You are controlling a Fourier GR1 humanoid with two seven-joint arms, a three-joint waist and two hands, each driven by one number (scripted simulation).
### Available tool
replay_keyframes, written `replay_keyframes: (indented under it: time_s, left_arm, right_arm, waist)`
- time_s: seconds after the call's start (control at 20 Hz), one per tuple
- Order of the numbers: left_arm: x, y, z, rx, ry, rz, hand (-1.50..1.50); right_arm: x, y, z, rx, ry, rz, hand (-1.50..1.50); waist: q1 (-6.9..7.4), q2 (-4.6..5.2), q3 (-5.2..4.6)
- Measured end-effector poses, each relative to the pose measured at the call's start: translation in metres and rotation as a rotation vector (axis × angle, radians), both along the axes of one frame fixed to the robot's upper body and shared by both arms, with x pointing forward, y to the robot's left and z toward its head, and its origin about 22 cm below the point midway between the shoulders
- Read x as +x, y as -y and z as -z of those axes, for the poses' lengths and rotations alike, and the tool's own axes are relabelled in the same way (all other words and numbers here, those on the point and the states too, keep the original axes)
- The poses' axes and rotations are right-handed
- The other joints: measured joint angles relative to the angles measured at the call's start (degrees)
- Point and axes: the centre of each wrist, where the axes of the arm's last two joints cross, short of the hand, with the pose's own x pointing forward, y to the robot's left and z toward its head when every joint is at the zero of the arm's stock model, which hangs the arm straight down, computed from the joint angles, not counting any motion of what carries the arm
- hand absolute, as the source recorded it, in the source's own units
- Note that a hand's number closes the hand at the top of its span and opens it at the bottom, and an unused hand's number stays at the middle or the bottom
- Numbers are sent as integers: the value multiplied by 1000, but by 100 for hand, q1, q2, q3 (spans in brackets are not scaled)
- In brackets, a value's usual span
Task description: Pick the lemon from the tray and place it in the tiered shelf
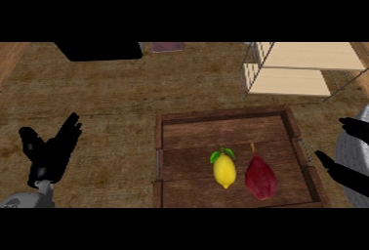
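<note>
Counter (101,97): brown, rough-textured surface filling the view; a wooden strip runs along its left edge. Tray (167,161): dark wooden, raised rim, set right of centre and running to the lower edge. Tiered shelf (302,68): pale boards in a thin wire frame, upper right, just beyond the tray's far corner. Black block (99,50): at the far edge, upper left; a small dull purple item (167,47) just beside it. Left hand (51,154): lower left, fingers straight and pointing up, holding nothing, well apart from the tray. Right hand (346,171): at the right edge beside the tray's rim; fingers spread, nothing grasped. Dark red pear (260,177): lying in the tray; lemon (224,169): yellow, green leaves at its top, lying in the tray just left of it, neither hand touching.
</note>
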Motion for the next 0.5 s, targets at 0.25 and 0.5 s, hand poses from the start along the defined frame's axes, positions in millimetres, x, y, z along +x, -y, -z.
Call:
replay_keyframes:
  time_s: [0.25, 0.5]
  left_arm:
    - [4, 4, 0, -11, -2, 14, 0]
    - [7, 14, -3, -17, -12, 23, 0]
  right_arm:
    - [-38, -22, -21, -37, -67, -120, -150]
    - [-64, -48, -60, -71, -158, -206, -150]
  waist:
    - [116, 14, 22]
    - [205, 26, 25]
